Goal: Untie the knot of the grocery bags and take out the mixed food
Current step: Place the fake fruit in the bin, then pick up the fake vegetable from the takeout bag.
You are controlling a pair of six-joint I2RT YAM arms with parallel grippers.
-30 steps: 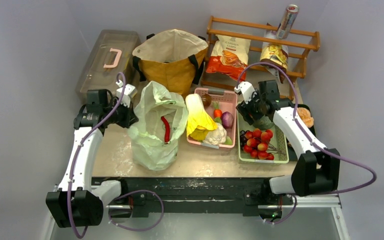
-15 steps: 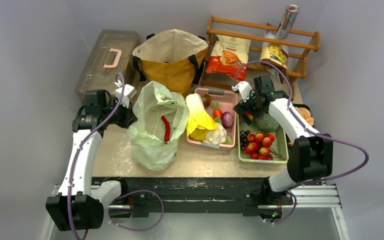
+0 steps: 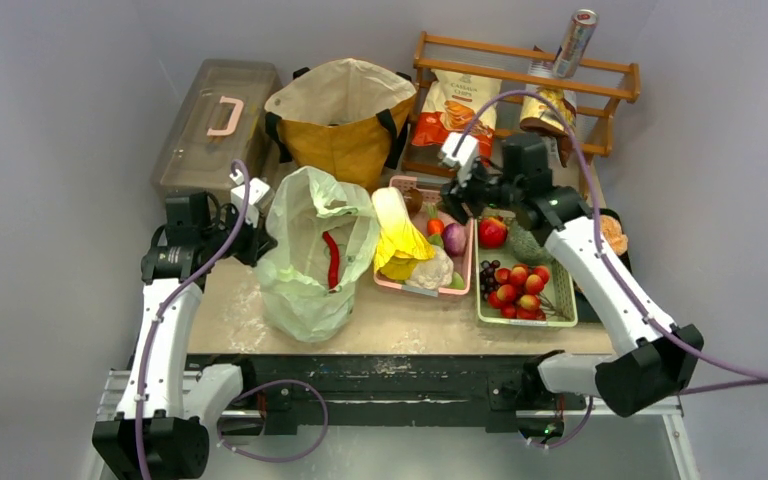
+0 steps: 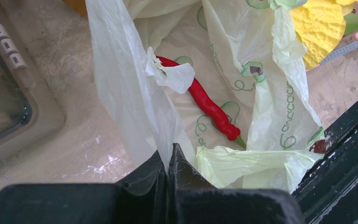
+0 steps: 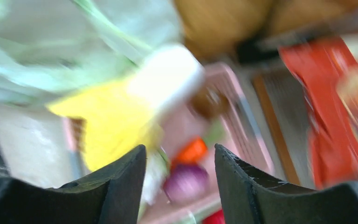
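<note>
The pale-green plastic bag (image 3: 310,260) lies open on the table; no knot shows. A red chilli (image 3: 332,258) lies inside it, also in the left wrist view (image 4: 209,105). My left gripper (image 3: 258,240) is shut on the bag's left edge (image 4: 135,107), jaws pinching the film (image 4: 168,151). My right gripper (image 3: 457,195) is open and empty over the pink basket (image 3: 430,183), which holds the cabbage (image 3: 397,235) and purple onion (image 3: 454,238). The right wrist view is blurred; the onion (image 5: 186,179) shows below the open gripper (image 5: 179,154). The mustard tote (image 3: 345,120) stands open behind.
A green tray (image 3: 563,305) holds red fruits (image 3: 517,285), grapes (image 3: 487,268), a melon (image 3: 532,243) and a big red fruit (image 3: 492,232). A grey lidded box (image 3: 210,125) sits back left. A wooden rack (image 3: 520,75) with chip bags and a can (image 3: 575,40) stands back right.
My right gripper has moved left and back from the green tray to above the pink basket, leaving a red fruit in the tray. My left gripper has stayed in place with the bag edge.
</note>
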